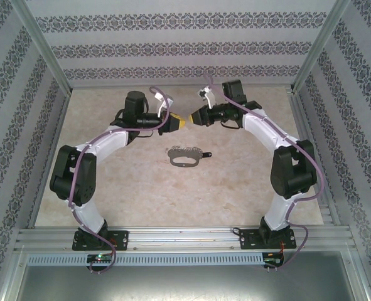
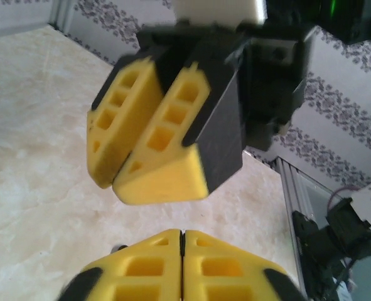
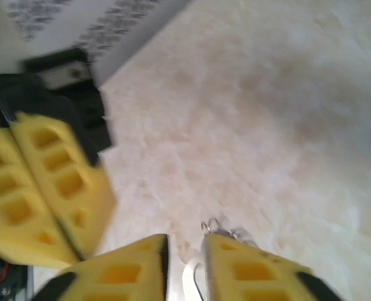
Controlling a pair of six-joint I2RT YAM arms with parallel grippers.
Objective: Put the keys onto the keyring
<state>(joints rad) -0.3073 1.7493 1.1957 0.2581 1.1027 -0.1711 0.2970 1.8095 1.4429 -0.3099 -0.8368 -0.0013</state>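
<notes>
Left gripper (image 2: 182,233) has its yellow fingers pressed together, holding nothing; right gripper (image 3: 185,241), facing it, stands slightly apart. On the table (image 1: 110,188) below them lies the keyring (image 1: 185,159), the key (image 1: 208,154) beside its chain

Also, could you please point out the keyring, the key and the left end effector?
keyring (image 1: 185,162), top external view, on the flat grey loop.
key (image 1: 206,154), top external view, on its black head.
left end effector (image 2: 182,237), left wrist view, midway between its fingertips.
</notes>
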